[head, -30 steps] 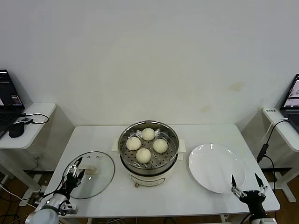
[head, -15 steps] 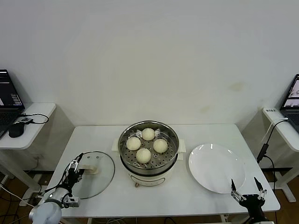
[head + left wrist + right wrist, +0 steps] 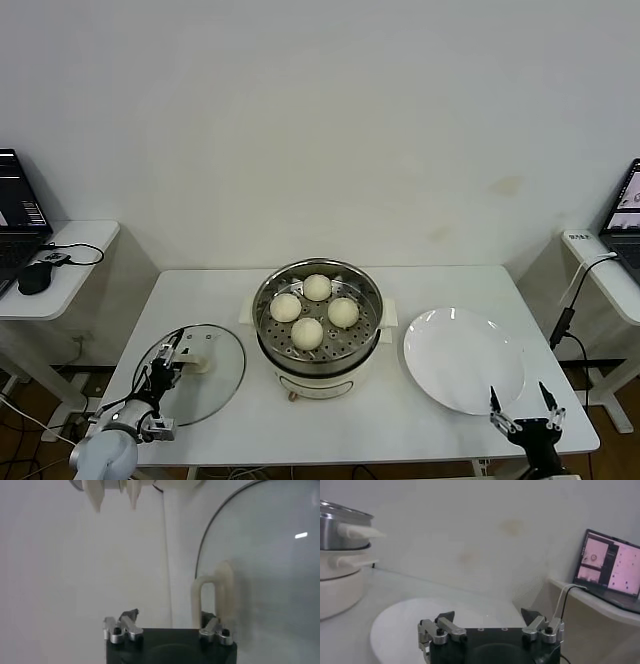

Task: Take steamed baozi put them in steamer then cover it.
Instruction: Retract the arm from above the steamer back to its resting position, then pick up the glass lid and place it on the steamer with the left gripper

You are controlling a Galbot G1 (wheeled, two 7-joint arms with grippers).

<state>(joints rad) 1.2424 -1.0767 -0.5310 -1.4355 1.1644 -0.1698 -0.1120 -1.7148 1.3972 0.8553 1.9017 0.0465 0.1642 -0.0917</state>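
Your left gripper: jaws apart astride the cover handle, not clamped | your right gripper: open, plate just ahead

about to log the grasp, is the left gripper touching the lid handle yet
Cannot tell. In the left wrist view the left gripper straddles the cover's cream handle, but neither contact nor a gap shows plainly.

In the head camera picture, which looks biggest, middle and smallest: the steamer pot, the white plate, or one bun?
1. steamer and plate: look about equal, so no ranking.
2. bun: clearly smallest.
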